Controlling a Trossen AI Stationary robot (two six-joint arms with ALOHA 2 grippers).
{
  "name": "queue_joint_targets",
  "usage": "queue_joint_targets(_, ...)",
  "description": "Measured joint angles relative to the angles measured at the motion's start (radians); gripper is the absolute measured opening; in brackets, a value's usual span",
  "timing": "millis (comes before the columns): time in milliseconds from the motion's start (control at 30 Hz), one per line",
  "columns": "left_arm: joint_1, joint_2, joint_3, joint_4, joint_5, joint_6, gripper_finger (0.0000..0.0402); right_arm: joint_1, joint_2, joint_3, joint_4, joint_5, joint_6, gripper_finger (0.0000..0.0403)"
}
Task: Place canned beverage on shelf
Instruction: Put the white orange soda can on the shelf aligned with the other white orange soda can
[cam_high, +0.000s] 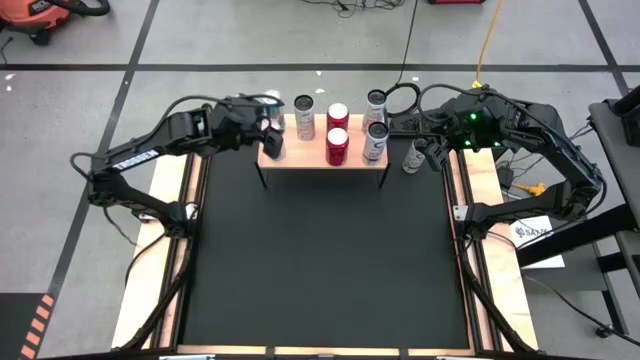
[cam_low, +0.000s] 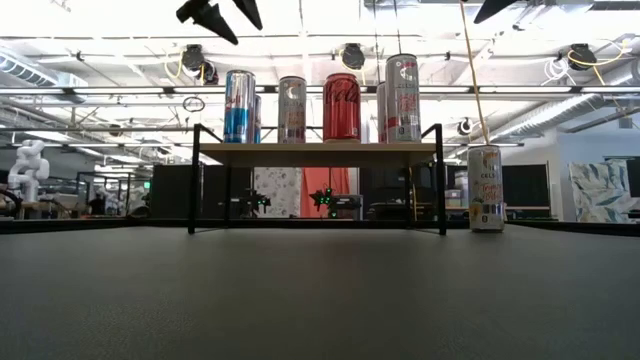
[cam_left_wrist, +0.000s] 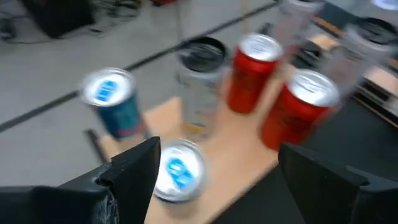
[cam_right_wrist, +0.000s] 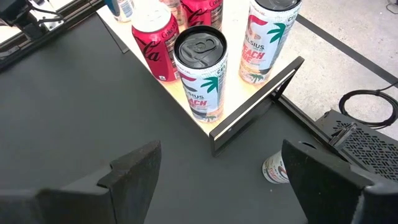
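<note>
On the black worktop (cam_high: 320, 260), the shelf (cam_high: 322, 160) is nearly full of upright cans, while one white can (cam_high: 412, 157) stands just beside its right end, seemingly awaiting placement; the right pincer (cam_high: 437, 152) hovers well above it released, and the left pincer (cam_high: 268, 128) is released above the blue cans (cam_left_wrist: 177, 171).

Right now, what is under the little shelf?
Under the shelf only its black legs and bare table show. One can stands beside it, not under.

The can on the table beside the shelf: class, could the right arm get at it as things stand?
Probably yes. The can stands alone, apart from the shelf, and the open right gripper hovers well above it.
</note>
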Motion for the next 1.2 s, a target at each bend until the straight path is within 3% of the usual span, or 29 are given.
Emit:
queue_joint_targets(200, -0.060, -0.022, 0.000, -0.004, 0.074, 0.000, 0.0327, 0.000, 0.000, 0.000, 0.000, 0.000, 0.000, 0.0318)
queue_joint_targets(600, -0.286, -0.031, 0.000, 0.021, 0.013, -0.027, 0.0326, 0.000, 0.000, 0.000, 0.000, 0.000, 0.000, 0.0318)
queue_joint_targets(1000, -0.418, -0.032, 0.000, 0.020, 0.148, -0.055, 0.0326, 0.000, 0.000, 0.000, 0.000, 0.000, 0.000, 0.0318)
queue_joint_targets(1200, -0.517, -0.030, 0.000, 0.031, 0.144, -0.055, 0.0309, 0.000, 0.000, 0.000, 0.000, 0.000, 0.000, 0.0318)
